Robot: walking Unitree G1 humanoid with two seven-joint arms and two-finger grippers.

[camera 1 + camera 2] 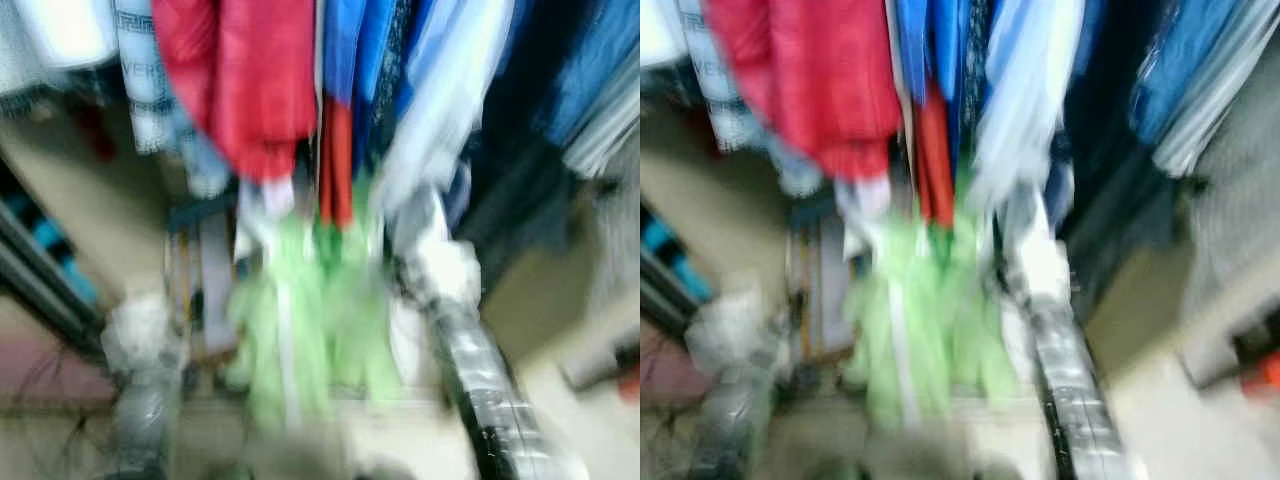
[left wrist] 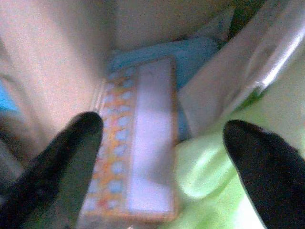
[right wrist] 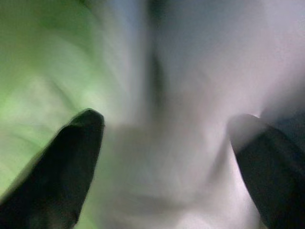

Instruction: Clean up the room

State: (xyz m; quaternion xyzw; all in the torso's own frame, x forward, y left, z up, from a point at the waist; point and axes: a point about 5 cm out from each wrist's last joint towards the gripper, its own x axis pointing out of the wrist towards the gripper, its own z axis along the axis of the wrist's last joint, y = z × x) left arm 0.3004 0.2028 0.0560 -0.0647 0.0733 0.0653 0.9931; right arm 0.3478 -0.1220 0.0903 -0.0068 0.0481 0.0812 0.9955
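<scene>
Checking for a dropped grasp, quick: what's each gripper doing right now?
Left gripper: open, holding nothing, fingers apart over a patterned box and light green cloth.
Right gripper: open, holding nothing, facing pale fabric.

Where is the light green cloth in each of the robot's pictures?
Left eye view: green cloth low in the middle, under the red garment.
Right eye view: low, left of middle.
Left wrist view: beside the patterned box.
Right wrist view: blurred green area.
Shared landmark: the red garment.

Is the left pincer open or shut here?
Open. In the left wrist view the left pincer has its two black fingers spread wide, with a patterned box showing between them, ungripped.
</scene>
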